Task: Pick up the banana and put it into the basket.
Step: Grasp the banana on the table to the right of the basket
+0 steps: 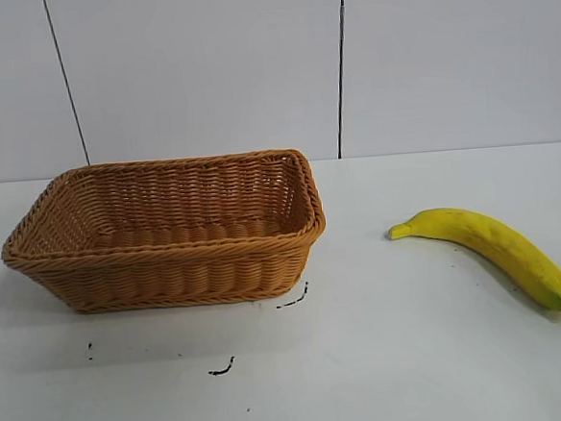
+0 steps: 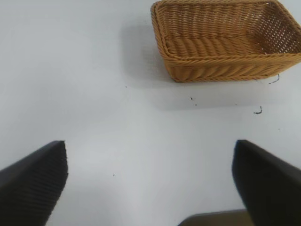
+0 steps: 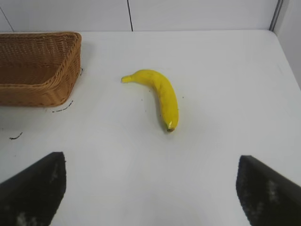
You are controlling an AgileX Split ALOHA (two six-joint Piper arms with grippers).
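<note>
The tan wicker basket [image 1: 167,233] stands empty on the white table at the left. The yellow banana [image 1: 490,249] lies flat on the table to the right of it, well apart, dark end toward the front right. Neither arm shows in the exterior view. My left gripper [image 2: 150,188] is open and empty above bare table, with the basket [image 2: 225,40] some way off. My right gripper [image 3: 150,188] is open and empty, with the banana [image 3: 160,96] ahead of it and a corner of the basket [image 3: 37,68] farther off.
Small black marks [image 1: 292,299] dot the table in front of the basket. A white panelled wall [image 1: 203,71] closes the back. The table's right edge [image 3: 287,56] shows in the right wrist view.
</note>
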